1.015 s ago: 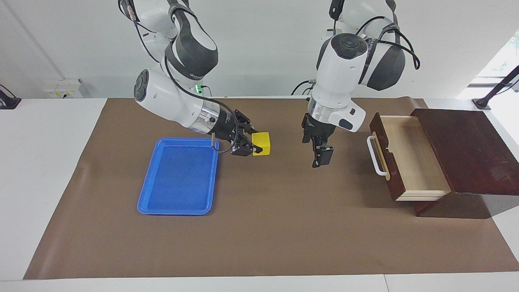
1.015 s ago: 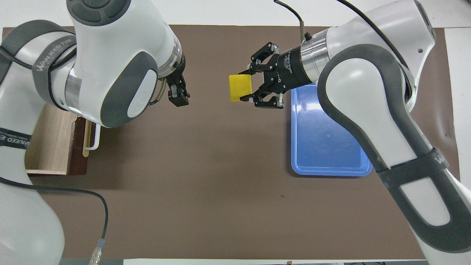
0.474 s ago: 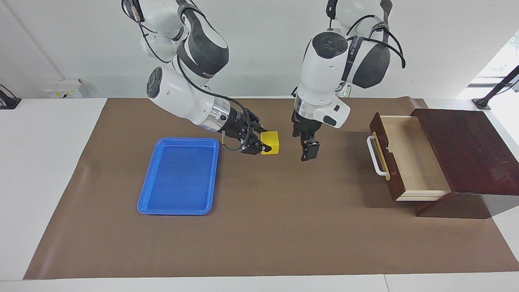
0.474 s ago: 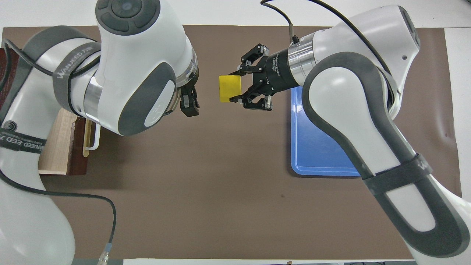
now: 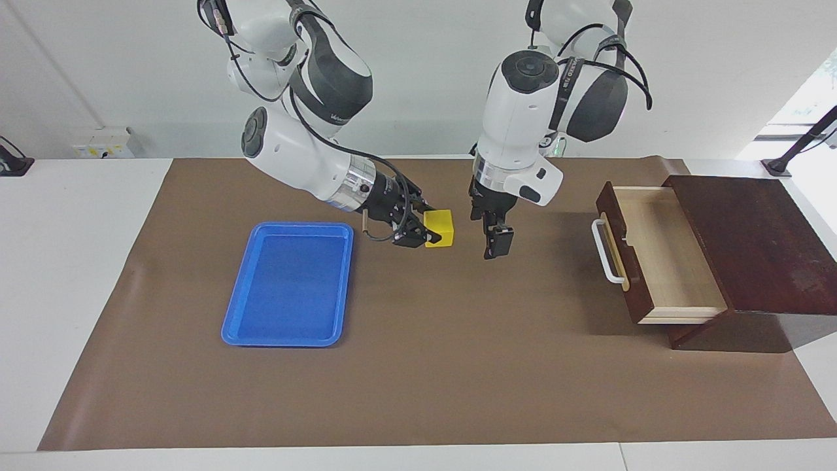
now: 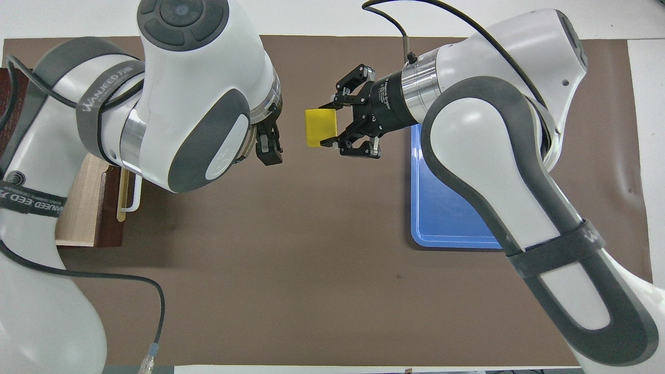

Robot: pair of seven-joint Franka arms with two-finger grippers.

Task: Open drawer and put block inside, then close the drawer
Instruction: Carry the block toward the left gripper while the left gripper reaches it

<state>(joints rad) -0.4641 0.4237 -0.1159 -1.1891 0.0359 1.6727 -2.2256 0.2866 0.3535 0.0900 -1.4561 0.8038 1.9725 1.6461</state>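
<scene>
Facing view: right gripper (image 5: 428, 230) is clamping the block (image 5: 440, 228) above the mat (image 5: 418, 366); left gripper (image 5: 494, 243), fingers apart, is hanging at the block's 3 o'clock; drawer (image 5: 644, 252) is standing open.

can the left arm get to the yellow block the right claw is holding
Probably yes. The open left claw hangs beside the small yellow cube block, held by the right claw above the brown mat, with nothing between them.
</scene>
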